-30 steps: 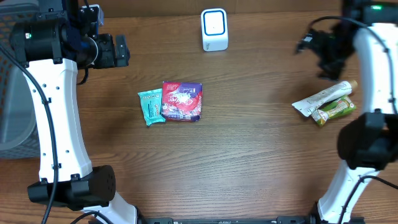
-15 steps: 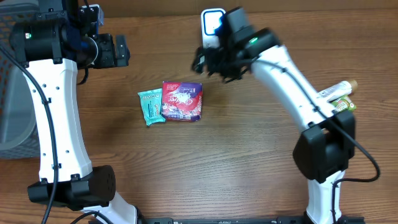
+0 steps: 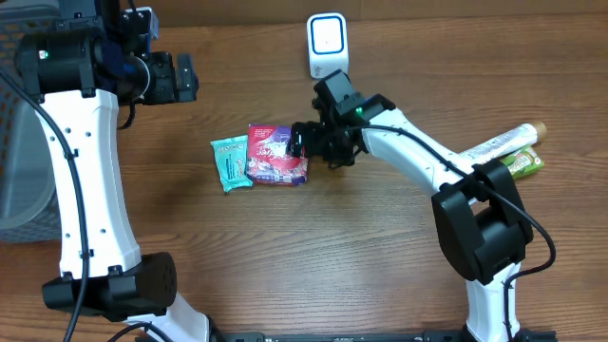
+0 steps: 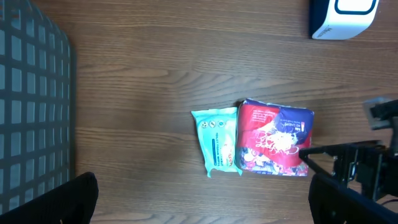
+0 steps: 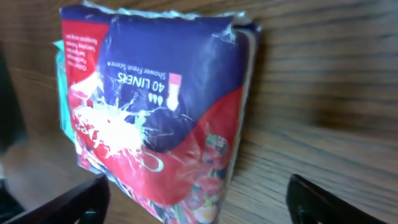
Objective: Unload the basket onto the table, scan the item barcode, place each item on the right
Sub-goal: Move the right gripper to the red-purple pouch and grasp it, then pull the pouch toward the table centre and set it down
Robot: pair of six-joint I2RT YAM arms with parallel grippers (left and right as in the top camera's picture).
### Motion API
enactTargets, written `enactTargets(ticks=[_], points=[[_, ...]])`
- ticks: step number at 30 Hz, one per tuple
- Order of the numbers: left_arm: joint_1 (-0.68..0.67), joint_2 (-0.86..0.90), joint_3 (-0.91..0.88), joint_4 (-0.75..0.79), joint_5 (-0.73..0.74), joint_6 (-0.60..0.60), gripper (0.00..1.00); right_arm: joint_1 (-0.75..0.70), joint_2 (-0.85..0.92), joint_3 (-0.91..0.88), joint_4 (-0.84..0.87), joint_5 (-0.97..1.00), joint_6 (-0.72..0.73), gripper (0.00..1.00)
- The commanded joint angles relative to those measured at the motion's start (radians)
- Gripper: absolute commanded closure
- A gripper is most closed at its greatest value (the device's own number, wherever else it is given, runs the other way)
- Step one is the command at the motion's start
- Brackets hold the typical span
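The red-and-purple glossy plastic packet of liners (image 3: 277, 155) lies flat mid-table, its left edge against a small teal sachet (image 3: 231, 161). My right gripper (image 3: 304, 144) is poised at its right end, fingers spread narrower than the pack and pinching nothing, while the left gripper (image 3: 183, 78) hangs wide apart and empty. I'd centre the fingers on the packet alone, clear of the sachet, and squeeze gently since it looks soft, then carry it to the white blue-ringed box scanner (image 3: 328, 45). No barcode shows on any visible face, so it's probably underneath, and the wrist view crops the fingertips.
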Motion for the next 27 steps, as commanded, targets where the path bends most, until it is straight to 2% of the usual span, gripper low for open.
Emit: enactTargets(ticks=[1,5,8,11,14,20,27], points=[[-0.005,0.008,0.004,0.001,-0.001,-0.006,0.0,0.0,-0.008,-0.051,0.07,-0.097,0.001,0.16],[-0.005,0.008,0.004,0.001,-0.001,-0.006,0.01,0.0,-0.008,-0.108,0.17,-0.102,0.035,0.28],[-0.005,0.008,0.004,0.001,-0.001,-0.006,0.0,0.0,0.0,-0.137,0.218,-0.102,0.066,0.47],[-0.005,0.008,0.004,0.001,-0.001,-0.006,0.0,0.0,0.01,-0.153,0.247,-0.102,0.092,0.57],[-0.005,0.008,0.004,0.001,-0.001,-0.006,0.0,0.0,0.017,-0.157,0.245,-0.102,0.091,0.66],[-0.005,0.008,0.004,0.001,-0.001,-0.006,0.0,-0.004,0.015,-0.156,0.212,-0.103,0.09,0.95],[-0.005,0.008,0.004,0.001,0.0,-0.006,0.0,-0.074,-0.078,-0.138,0.108,-0.132,0.006,0.96]])
